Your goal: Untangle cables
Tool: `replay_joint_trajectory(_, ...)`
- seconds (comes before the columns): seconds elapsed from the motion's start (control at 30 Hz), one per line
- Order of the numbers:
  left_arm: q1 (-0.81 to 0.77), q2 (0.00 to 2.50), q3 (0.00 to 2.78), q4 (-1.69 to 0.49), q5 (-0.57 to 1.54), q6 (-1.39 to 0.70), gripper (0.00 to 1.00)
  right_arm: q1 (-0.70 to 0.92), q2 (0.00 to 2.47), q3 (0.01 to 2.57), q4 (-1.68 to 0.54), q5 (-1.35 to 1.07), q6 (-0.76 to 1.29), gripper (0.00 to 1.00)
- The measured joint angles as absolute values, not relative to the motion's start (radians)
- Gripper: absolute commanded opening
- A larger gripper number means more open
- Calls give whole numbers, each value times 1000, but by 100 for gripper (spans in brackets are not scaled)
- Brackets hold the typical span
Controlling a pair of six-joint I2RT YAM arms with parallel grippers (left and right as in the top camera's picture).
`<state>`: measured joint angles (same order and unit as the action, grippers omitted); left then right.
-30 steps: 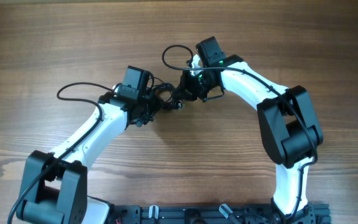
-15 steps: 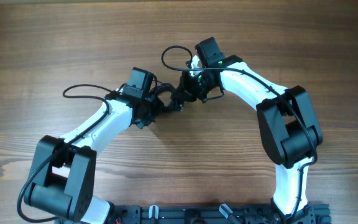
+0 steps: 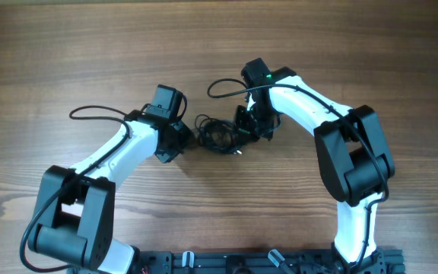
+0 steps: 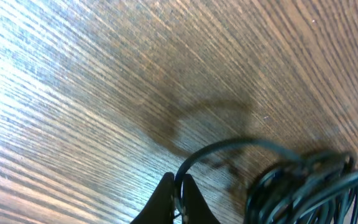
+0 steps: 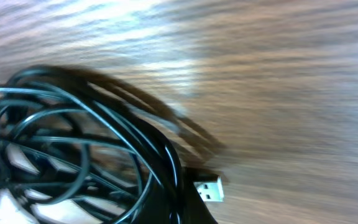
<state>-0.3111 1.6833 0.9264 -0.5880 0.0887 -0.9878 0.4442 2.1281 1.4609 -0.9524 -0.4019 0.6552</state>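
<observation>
The cables (image 3: 217,135) are a small knotted bundle of thin black wires on the wooden table, between my two grippers. My left gripper (image 3: 187,138) is at the bundle's left edge. In the left wrist view it (image 4: 179,198) is shut on one thin wire that loops up and right into the bundle (image 4: 306,186). My right gripper (image 3: 247,131) is at the bundle's right edge. In the right wrist view the tangled loops (image 5: 73,143) fill the left side. Black strands run down into the gripper (image 5: 188,208), which looks shut on them. A silver USB plug (image 5: 211,189) sticks out beside it.
The wooden table (image 3: 67,53) surrounds the arms. A thicker black arm cable loops left of the left arm (image 3: 90,113), and another loops by the right wrist (image 3: 223,84). The arm bases stand at the front edge (image 3: 242,262).
Both grippers have come toward the front edge with the bundle. It has dropped from a raised, stretched position to a spot lower between them. The right wrist turned.
</observation>
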Motion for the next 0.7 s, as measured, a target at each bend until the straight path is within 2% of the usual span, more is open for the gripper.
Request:
replay_joint_trajectory(0.27, -171, 1627, 916, -508, 76, -882, 5, 429, 2128, 1475, -1025, -194, 573, 4)
replay_joint_trajectory(0.37, -136, 1514, 915, -436, 130, -831, 32, 430, 2128, 1475, -1022, -194, 559, 4)
replay_joint_trajectory(0.4, -130, 1488, 915, -421, 157, -824, 34, 430, 2128, 1475, -1018, -200, 551, 4)
replay_joint_trajectory(0.5, -126, 1452, 916, -419, 252, -813, 35, 421, 2128, 1474, -962, -272, 516, 4)
replay_joint_trajectory(0.7, -180, 1483, 915, -568, 341, -812, 36, 416, 2128, 1459, -783, -562, 480, 4)
